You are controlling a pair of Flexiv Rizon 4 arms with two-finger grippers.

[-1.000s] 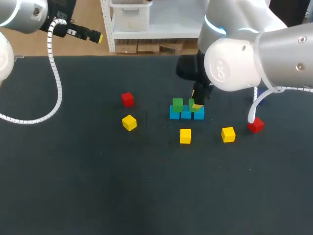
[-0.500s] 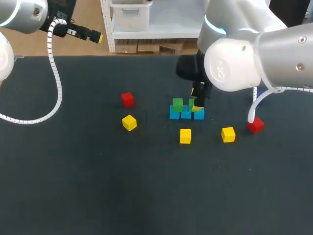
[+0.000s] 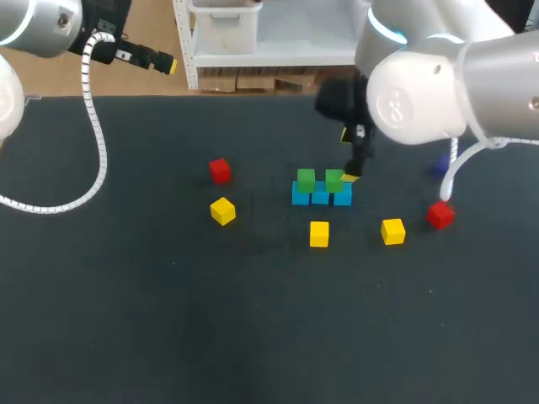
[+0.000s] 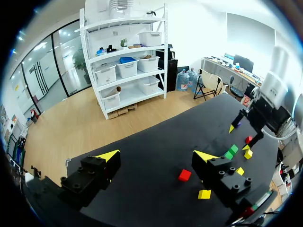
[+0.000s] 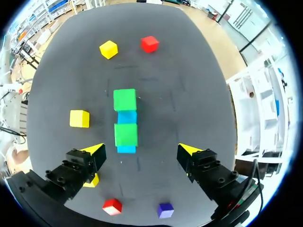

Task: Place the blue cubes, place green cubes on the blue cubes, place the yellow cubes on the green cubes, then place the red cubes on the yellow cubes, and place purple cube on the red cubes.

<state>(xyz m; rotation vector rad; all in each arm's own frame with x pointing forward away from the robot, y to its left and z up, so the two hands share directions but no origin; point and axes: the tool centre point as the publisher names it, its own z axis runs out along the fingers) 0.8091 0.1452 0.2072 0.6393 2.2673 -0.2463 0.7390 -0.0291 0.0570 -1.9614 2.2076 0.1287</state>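
Item: right gripper [image 5: 140,150], two fingers spread wide, nothing held. A second earlier it had stood low against the right green cube [image 3: 334,179]. By this moment it had lifted clear and drawn back toward the table's far edge, leaving that cube seated on the row of blue cubes [image 3: 320,198]. Item: left green cube [image 3: 306,179], unmoved on the row's other end. The middle blue top showed bare between the two greens in the right wrist view. Reading: the green layer looked placed and released, so the yellow layer was probably next. Item: yellow cubes, three, loose on the table [image 3: 253,337]: near yellow cube [image 3: 318,233] just in front of the row, right yellow cube [image 3: 392,231] near its front right, left yellow cube [image 3: 222,210] well apart to the left. Item: red cubes, two: left red cube [image 3: 220,170] beyond the left yellow one, right red cube [image 3: 440,215] beside the right arm's cable. Item: purple cube [image 3: 440,167], partly hidden behind that cable, near the right red cube. Item: left gripper [image 4: 156,155], fingers wide apart, empty, held off past the far edge at the left, well apart from every cube. Room: the whole near half of the dark table lay open. The stack stood in the far middle with clear cloth to its left and behind it. The tightest spot appeared to be the front, where the near yellow cube sat close to the blue row, so a descent there would call for care not to nudge the greens.
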